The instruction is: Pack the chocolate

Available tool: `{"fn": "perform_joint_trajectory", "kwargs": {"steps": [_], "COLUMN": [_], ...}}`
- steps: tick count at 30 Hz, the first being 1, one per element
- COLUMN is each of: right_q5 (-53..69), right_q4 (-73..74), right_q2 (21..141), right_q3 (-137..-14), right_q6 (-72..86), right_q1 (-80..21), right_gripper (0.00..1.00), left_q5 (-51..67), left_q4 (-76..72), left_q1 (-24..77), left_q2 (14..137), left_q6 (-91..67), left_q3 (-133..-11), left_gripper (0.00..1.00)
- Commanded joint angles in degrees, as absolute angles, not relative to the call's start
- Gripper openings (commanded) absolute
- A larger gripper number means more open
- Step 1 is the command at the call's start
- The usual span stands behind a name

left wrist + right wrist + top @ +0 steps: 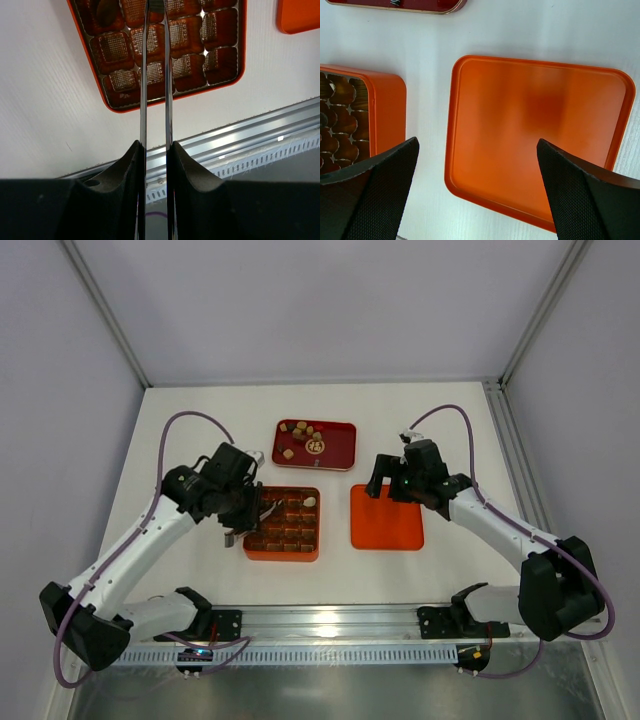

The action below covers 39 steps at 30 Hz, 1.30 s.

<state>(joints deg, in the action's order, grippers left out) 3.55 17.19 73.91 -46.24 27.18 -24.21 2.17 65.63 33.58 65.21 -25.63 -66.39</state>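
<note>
Loose chocolate point(303, 433), brown and cream pieces, lies in a red tray point(345, 447) at the back. One cream piece point(310, 502) sits in the far right corner of the orange grid box point(283, 552). My left gripper point(243, 517) point(155, 145) is shut on thin metal tongs point(144, 75), whose two blades reach over the box's point(107, 102) brown compartments. Their tips pass the frame's top edge, so I cannot tell whether they hold a piece. My right gripper point(385, 486) point(477, 142) hangs open above the flat orange lid point(535, 125), holding nothing.
The lid point(386, 517) lies just right of the box point(387, 110). The red tray's edge point(395, 4) shows at the top of the right wrist view. A metal rail point(330, 625) runs along the near table edge, and frame posts stand at the back corners.
</note>
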Motion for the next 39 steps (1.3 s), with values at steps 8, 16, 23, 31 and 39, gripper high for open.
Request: {"fn": "perform_joint_trajectory", "kwargs": {"steps": [8, 16, 23, 31, 39], "right_q5": [2.81, 2.9, 3.16, 3.25, 2.99], "right_q4": [15.38, 14.94, 14.68, 14.68, 15.64], "right_q2": [73.04, 73.48, 73.39, 73.3, 72.95], "right_q3": [-45.88, -45.62, -45.44, -45.53, -46.76], "right_q6": [27.42, 27.25, 27.25, 26.98, 25.93], "right_q1": [-24.08, -24.08, -24.08, -24.08, -24.08], "right_gripper": [1.0, 1.0, 1.0, 1.0, 1.0], "left_q5": [0.44, -1.4, -2.37, -2.29, -1.66], "left_q4": [63.28, 63.63, 63.55, 64.77, 66.53], "left_q1": [34.72, 34.72, 34.8, 34.8, 34.8], "left_q2": [64.25, 63.54, 64.16, 64.51, 67.14], "left_q6": [-27.86, -28.3, -28.56, -28.3, -27.77], "left_q3": [-65.22, -63.9, -64.25, -67.05, -76.81], "left_gripper": [0.26, 0.3, 0.37, 0.4, 0.4]}}
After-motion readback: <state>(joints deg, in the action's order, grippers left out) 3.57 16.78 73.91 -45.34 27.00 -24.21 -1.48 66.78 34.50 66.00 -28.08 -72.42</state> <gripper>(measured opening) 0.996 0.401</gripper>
